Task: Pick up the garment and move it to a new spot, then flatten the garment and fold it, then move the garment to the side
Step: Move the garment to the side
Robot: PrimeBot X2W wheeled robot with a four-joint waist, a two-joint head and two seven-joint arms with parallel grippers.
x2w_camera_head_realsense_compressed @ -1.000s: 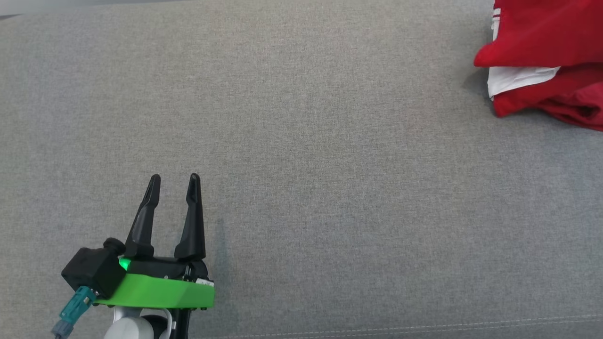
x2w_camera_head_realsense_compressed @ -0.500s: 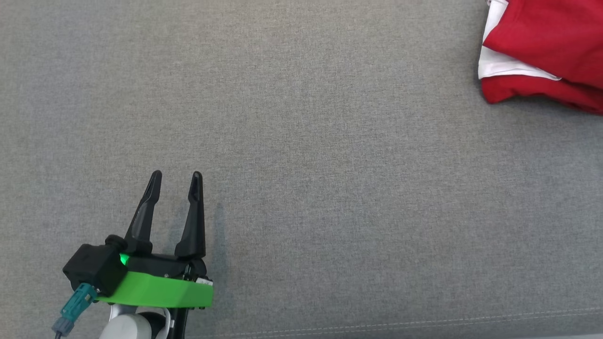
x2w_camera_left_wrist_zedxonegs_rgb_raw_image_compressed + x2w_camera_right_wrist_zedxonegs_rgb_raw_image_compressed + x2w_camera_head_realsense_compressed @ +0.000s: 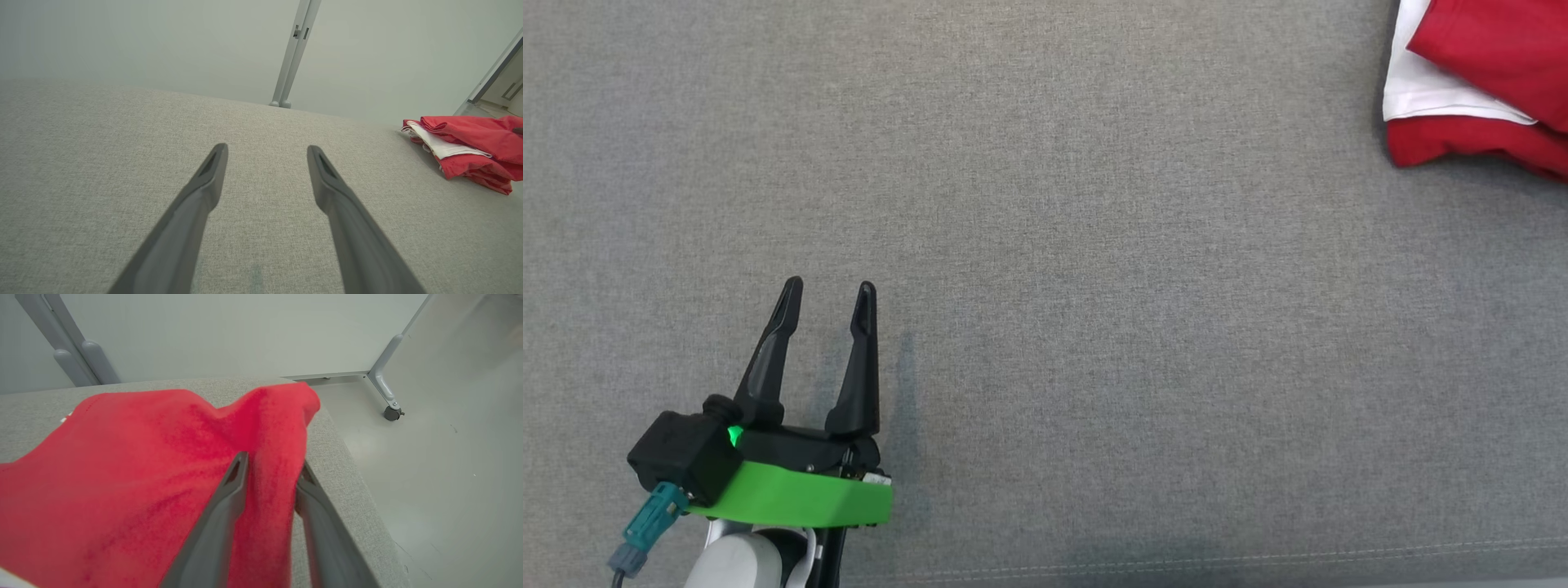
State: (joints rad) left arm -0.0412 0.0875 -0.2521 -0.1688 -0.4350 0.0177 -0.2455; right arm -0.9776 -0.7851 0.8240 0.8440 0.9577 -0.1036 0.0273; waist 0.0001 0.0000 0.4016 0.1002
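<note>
The garment (image 3: 1478, 49) is a red cloth with a white inner layer, bunched at the far right corner of the grey fabric surface (image 3: 1094, 245). The left wrist view has the garment (image 3: 470, 139) at its right. My right gripper (image 3: 273, 461) is opening around a raised fold of the garment (image 3: 143, 457), close to the surface's right edge. At the lower left of the head view my left gripper (image 3: 827, 287) stands open and empty, well away from the cloth. Its fingers (image 3: 265, 153) are spread above bare fabric.
The grey surface ends just right of the garment, with pale floor (image 3: 429, 465) below it. A wheeled panel leg (image 3: 386, 388) stands on that floor, and another grey post (image 3: 292, 53) rises beyond the far edge. A stitched seam (image 3: 1258, 559) runs along the near edge.
The garment has slid to the right and farther toward the corner, so less of it shows in the head view. The left gripper has edged slightly forward, still open.
</note>
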